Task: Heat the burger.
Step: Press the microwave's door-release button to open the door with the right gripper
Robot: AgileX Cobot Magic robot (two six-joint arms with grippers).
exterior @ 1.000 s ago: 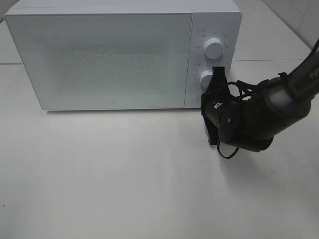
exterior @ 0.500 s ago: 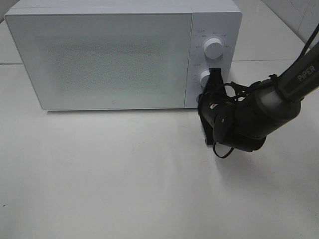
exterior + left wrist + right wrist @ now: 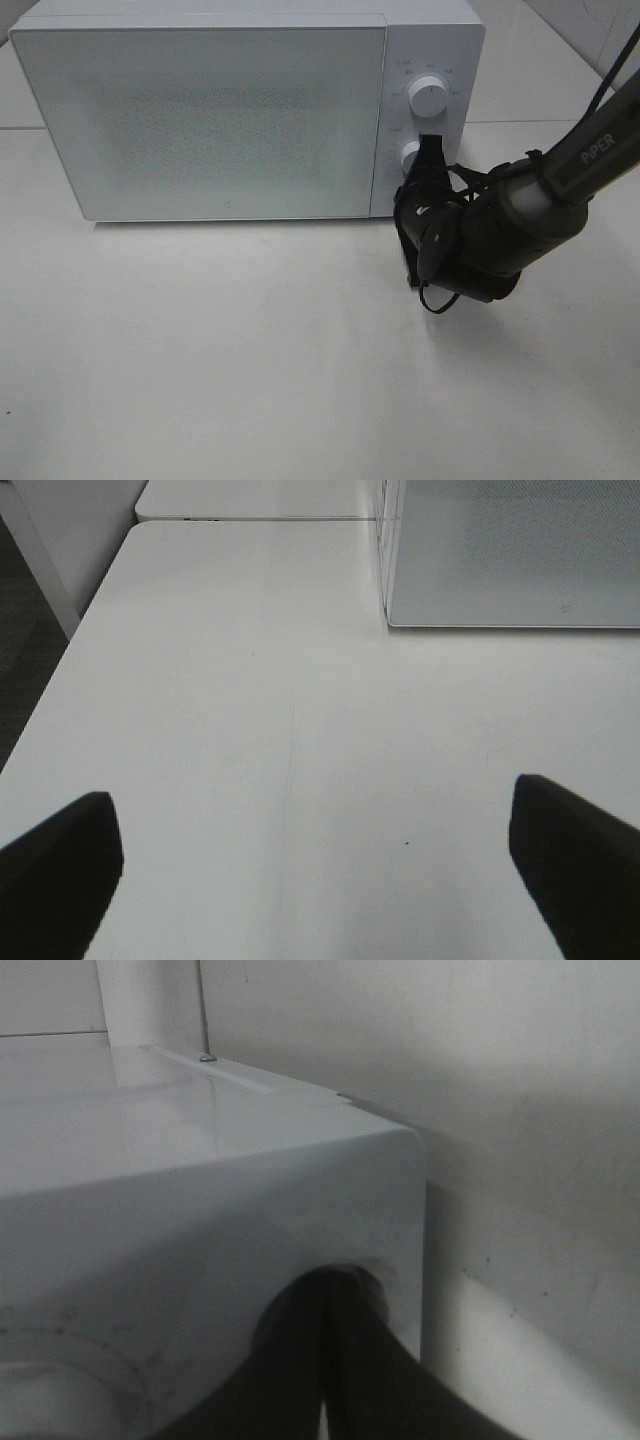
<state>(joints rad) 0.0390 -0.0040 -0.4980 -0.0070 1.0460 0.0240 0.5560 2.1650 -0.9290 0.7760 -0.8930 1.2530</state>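
Observation:
The burger is out of view; the white microwave (image 3: 230,110) stands with its door (image 3: 200,120) closed. My right gripper (image 3: 430,148) is shut, its black fingers pressed together with nothing between them. The tips are at the lower knob (image 3: 410,157), in front of its face. In the right wrist view the joined fingers (image 3: 335,1350) meet over the lower knob, with the knob's (image 3: 40,1400) rim around them. My left gripper (image 3: 320,880) is open over bare table, its fingers (image 3: 60,865) wide apart, the microwave's corner (image 3: 390,600) ahead of it.
An upper knob (image 3: 429,96) sits above the lower one on the panel. The white table (image 3: 250,350) spreads in front of the microwave. In the left wrist view the table's edge (image 3: 75,640) drops off to a dark floor.
The right arm has shifted slightly left, bringing its shut fingertips closer to the lower knob. The microwave door stays closed.

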